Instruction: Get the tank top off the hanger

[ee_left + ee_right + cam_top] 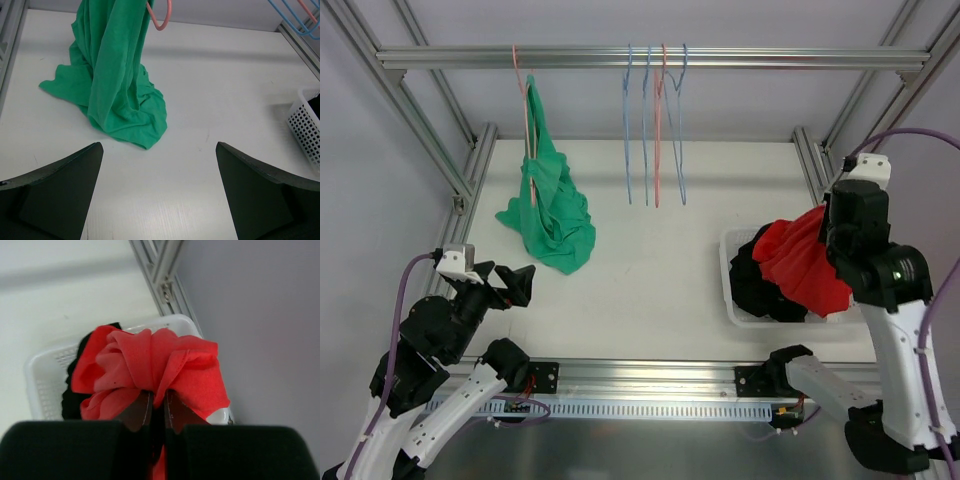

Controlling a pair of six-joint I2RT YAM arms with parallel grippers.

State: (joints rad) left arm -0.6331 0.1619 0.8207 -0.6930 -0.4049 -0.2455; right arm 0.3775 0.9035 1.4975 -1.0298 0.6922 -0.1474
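Green cloth, the tank top, hangs from a pink hanger hooked on the aluminium rail at about 11 o'clock in the top view. Its long axis runs from the hanger at 12 o'clock down toward 6. The strap end is up at the hook, and the lower part is crumpled on the white table, spreading toward 5 o'clock.

Frame posts close the table's far corners at 10 o'clock and 2 o'clock. A bunch of bare blue and pink hangers hangs from the rail at 12 o'clock, well apart from the tank top. Between the cloth and the white basket at 3 o'clock, the middle of the table is open white surface.

The left end effector sits low at 8 o'clock, released, with its jaws spread wide and nothing between them. The tank top lies ahead of it at roughly 12 to 1 o'clock, near but not touching. In the left wrist view the pooled hem sits above the gap between the jaws, a little toward 11 o'clock.

The right end effector is clenched on a red garment, held bunched above the basket, which holds black clothes.
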